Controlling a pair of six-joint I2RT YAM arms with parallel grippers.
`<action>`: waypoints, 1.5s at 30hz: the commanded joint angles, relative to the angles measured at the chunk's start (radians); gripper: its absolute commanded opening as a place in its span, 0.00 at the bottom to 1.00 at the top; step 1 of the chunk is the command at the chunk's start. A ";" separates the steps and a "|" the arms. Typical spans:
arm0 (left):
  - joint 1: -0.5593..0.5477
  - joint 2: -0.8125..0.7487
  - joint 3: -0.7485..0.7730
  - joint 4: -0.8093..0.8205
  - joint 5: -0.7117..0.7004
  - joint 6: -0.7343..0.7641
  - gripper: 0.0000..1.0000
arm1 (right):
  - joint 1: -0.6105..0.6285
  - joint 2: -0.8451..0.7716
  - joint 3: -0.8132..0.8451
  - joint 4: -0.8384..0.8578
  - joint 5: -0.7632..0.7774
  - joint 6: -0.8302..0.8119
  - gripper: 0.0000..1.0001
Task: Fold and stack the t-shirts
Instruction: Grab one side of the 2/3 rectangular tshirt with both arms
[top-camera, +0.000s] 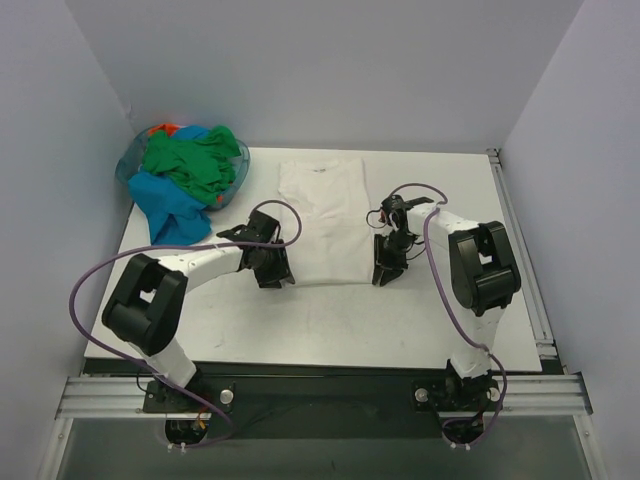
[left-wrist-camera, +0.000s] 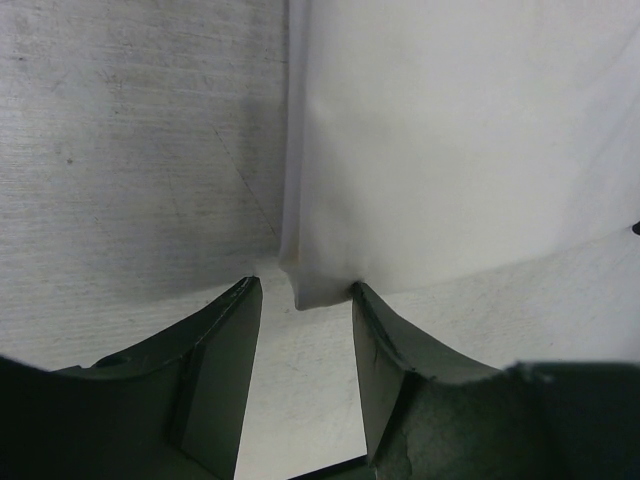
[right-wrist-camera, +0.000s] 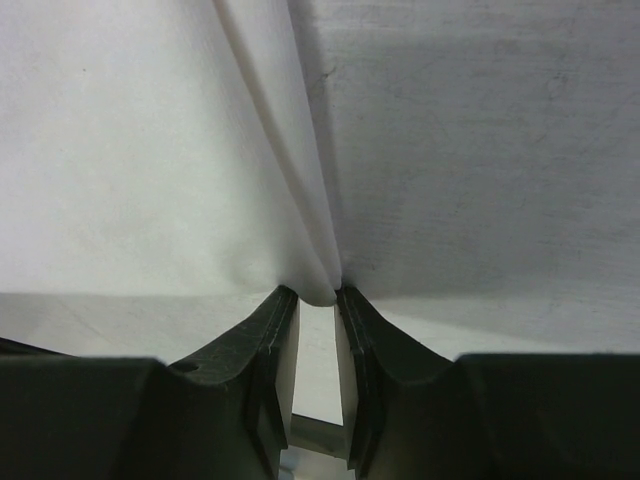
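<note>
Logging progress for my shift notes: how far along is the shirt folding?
Done: the white t-shirt lies flat as a narrow strip, sides apparently folded in. In hand: the right gripper pinches its near corner; the left gripper is open around the other. Left: the crosswise folds, and the coloured shirts heaped at the far left; no stack yet.

Plain white t-shirt (top-camera: 320, 215); green shirt (top-camera: 190, 165); blue shirt (top-camera: 170, 212); sliver of orange shirt (top-camera: 169, 128); scuffed off-white table (top-camera: 330, 320)

Seen from above, the left arm (top-camera: 190, 262) and right arm (top-camera: 455, 235) bend inward toward mid-frame. The left gripper (left-wrist-camera: 305, 290) is spread apart. The right gripper (right-wrist-camera: 317, 292) is nearly closed, pinching a white t-shirt (right-wrist-camera: 150, 150) corner.
</note>
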 joint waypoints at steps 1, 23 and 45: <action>-0.005 0.023 0.021 0.041 0.009 -0.010 0.52 | 0.004 0.021 0.000 -0.031 0.041 -0.013 0.21; 0.000 0.062 0.003 0.020 0.015 0.028 0.00 | -0.016 -0.016 -0.019 -0.061 0.102 -0.018 0.00; -0.037 -0.156 0.044 -0.216 -0.007 0.062 0.00 | 0.004 -0.286 -0.123 -0.175 0.050 0.020 0.00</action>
